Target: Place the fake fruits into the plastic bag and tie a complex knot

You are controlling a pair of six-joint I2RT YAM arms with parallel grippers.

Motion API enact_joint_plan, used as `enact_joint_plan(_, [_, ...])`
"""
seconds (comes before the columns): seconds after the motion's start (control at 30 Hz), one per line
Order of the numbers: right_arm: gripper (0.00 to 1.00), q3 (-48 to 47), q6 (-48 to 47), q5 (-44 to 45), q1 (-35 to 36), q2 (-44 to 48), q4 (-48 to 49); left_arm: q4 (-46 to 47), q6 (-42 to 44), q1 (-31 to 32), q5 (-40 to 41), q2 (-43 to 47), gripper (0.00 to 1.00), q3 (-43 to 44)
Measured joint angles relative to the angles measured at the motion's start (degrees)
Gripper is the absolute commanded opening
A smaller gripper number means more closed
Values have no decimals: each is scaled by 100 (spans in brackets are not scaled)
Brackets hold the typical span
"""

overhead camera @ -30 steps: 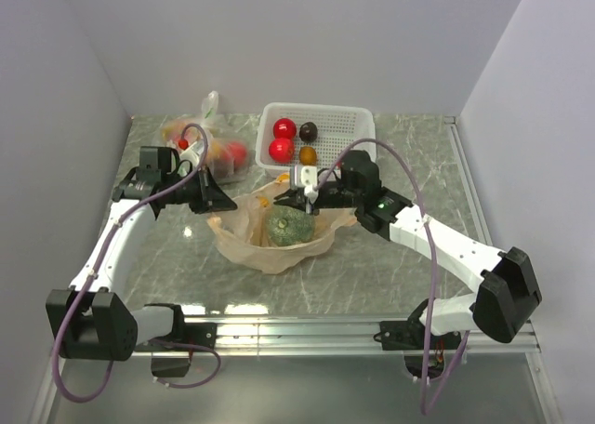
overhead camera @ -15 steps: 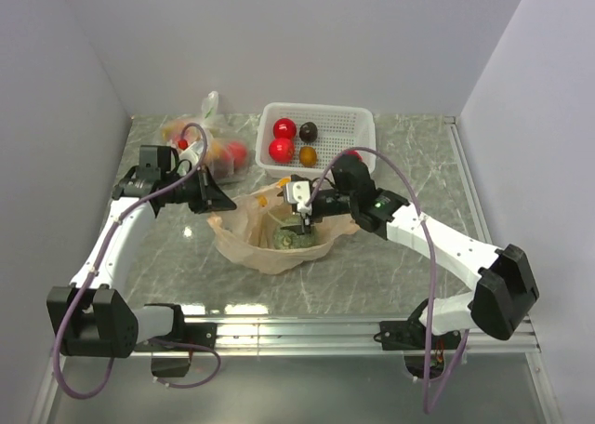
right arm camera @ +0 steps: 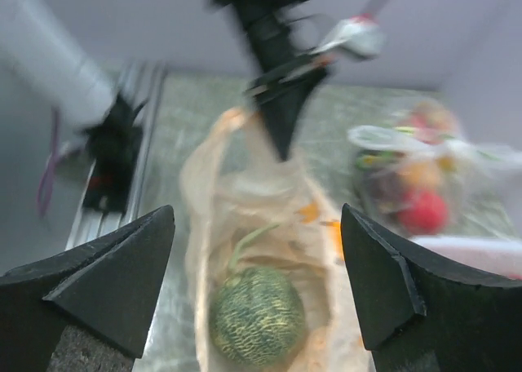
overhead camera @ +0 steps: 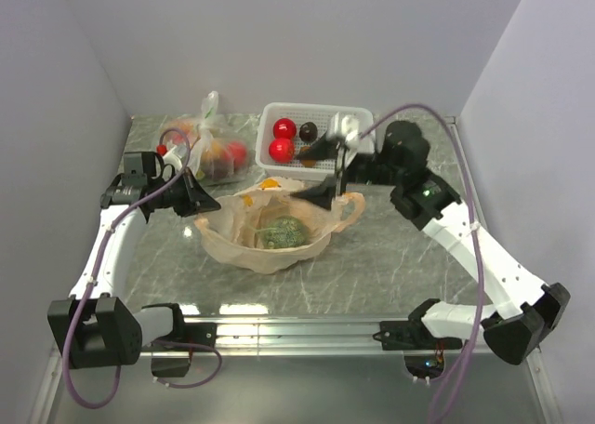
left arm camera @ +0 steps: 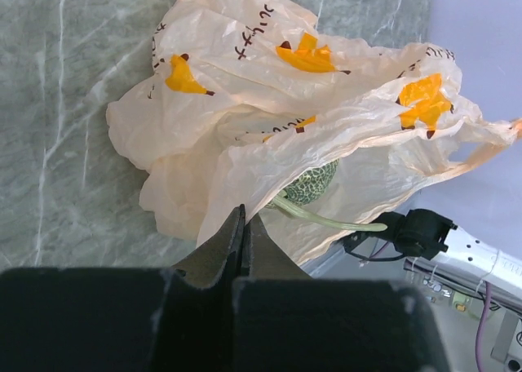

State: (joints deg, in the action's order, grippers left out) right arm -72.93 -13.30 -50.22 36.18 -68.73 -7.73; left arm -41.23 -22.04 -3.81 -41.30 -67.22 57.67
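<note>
The peach-orange plastic bag (overhead camera: pixel 244 247) lies open mid-table with the green netted melon (overhead camera: pixel 284 232) inside it. My left gripper (overhead camera: pixel 201 202) is shut on the bag's left rim; in the left wrist view its tips (left arm camera: pixel 242 218) pinch the film just in front of the melon (left arm camera: pixel 315 181). My right gripper (overhead camera: pixel 322 170) hangs open and empty above the bag's right side, beside the basket. Through its wrist camera I look down on the melon (right arm camera: pixel 257 315) between spread fingers (right arm camera: pixel 106 282). Two red balls (overhead camera: pixel 284 127) and a dark maroon one (overhead camera: pixel 308 131) sit in the basket.
The white basket (overhead camera: pixel 316 107) stands at the back centre. A clear bag of mixed fruits (overhead camera: pixel 209 152) lies at the back left, behind my left arm. Grey walls close the table on three sides, and a metal rail (overhead camera: pixel 307 329) runs along the near edge.
My right gripper opened and left the melon in the bag, then rose and pulled back toward the basket. My left gripper shifted slightly left, still pinching the bag's rim.
</note>
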Motion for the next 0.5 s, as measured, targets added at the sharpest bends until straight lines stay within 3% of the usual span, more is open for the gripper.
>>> enact_joint_plan(0.1, [85, -404, 874, 258, -734, -363, 186, -2, 0, -2, 13, 0, 0, -28])
enact_joint_plan(0.23, [82, -1849, 1458, 1106, -1556, -1775, -140, -4, 4, -2, 15, 0, 0, -28])
enact_joint_plan(0.5, [86, -3724, 1469, 2968, -1982, -4472, -1808, -9, 4, -2, 28, 0, 0, -28])
